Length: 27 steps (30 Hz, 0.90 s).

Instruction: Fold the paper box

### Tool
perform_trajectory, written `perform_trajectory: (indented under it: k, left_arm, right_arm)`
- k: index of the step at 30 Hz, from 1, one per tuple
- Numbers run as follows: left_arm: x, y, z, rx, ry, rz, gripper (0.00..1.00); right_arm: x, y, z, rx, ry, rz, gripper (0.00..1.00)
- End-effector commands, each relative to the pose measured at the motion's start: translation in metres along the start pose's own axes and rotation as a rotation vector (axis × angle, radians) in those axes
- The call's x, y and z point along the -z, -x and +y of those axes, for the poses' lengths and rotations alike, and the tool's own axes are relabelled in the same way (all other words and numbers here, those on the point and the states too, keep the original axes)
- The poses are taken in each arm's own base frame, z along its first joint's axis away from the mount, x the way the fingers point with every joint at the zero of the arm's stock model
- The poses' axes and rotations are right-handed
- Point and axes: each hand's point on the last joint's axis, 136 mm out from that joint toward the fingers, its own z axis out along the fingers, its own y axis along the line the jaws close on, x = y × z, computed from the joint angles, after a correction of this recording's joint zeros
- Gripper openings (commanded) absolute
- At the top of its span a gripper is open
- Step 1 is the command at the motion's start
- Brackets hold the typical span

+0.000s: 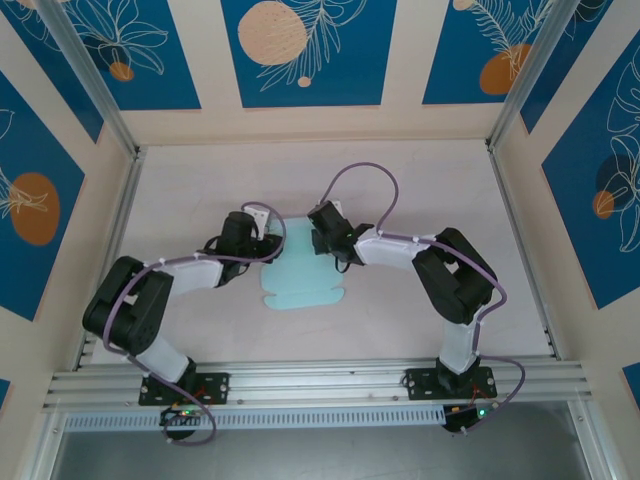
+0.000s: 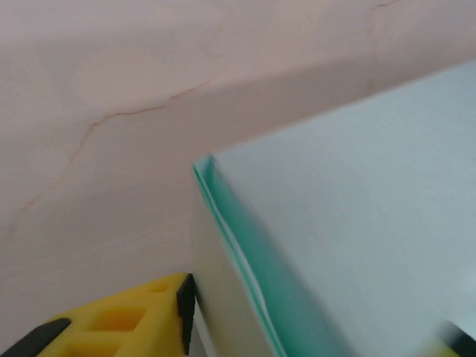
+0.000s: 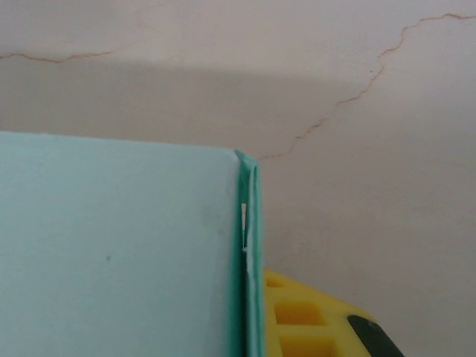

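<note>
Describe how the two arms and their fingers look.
The left arm and the right arm match: rounded black joint housings joined by white links. A lilac cable runs along each arm in loose loops. The fingers are yellow moulded plastic with open cut-out cells and black tips.

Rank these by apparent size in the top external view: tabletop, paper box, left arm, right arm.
1. tabletop
2. left arm and right arm: they look alike, so unranked
3. paper box, partly hidden under the arms

Arms (image 1: 150, 300): black joints, white links
Cables (image 1: 365, 170): lilac, looped
Tool fingers (image 2: 126, 321): yellow plastic, black tips
Bases (image 1: 185, 388): green lights
</note>
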Motion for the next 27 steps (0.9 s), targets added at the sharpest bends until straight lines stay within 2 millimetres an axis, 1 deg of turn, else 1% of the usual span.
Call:
perform_trajectory:
  k: [1,2,4,10,12,13,17,20,22,24,27]
  left_arm:
    - [-0.006,0.021,0.015,-0.038,0.138,-0.088,0.35]
    - [-0.007,0.022,0.019,-0.036,0.171,-0.100,0.30]
    - [-0.009,0.020,0.027,-0.019,0.218,-0.112,0.25]
    - [-0.008,0.021,0.039,-0.019,0.334,-0.130,0.16]
    - [-0.006,0.021,0.042,-0.023,0.377,-0.123,0.13]
    - [-0.003,0.022,0.045,-0.017,0.406,-0.121,0.10]
    - [0.012,0.016,0.067,0.038,0.555,-0.109,0.00]
    - [0.024,0.011,0.080,0.073,0.637,-0.101,0.00]
    - [0.025,0.010,0.078,0.074,0.626,-0.087,0.00]
    - [0.025,0.009,0.071,0.077,0.599,-0.067,0.00]
    - [0.036,0.003,0.071,0.126,0.621,-0.054,0.00]
  right_arm:
    - [0.007,0.002,0.019,-0.002,0.048,-0.008,0.12]
    - [0.007,0.001,0.019,-0.003,0.049,-0.007,0.12]
    - [0.009,0.000,0.020,-0.004,0.049,-0.004,0.12]
    - [0.012,-0.005,0.022,-0.003,0.034,0.004,0.12]
    - [0.013,-0.005,0.021,-0.004,0.027,0.008,0.12]
    - [0.014,-0.005,0.021,-0.007,0.023,0.009,0.12]
    - [0.019,-0.005,0.016,-0.026,0.000,0.012,0.12]
    - [0.022,-0.008,0.013,-0.044,-0.018,0.033,0.12]
    - [0.026,-0.011,0.010,-0.059,-0.034,0.058,0.11]
    - [0.031,-0.014,0.004,-0.070,-0.082,0.081,0.10]
    - [0.040,-0.019,-0.003,-0.084,-0.165,0.120,0.07]
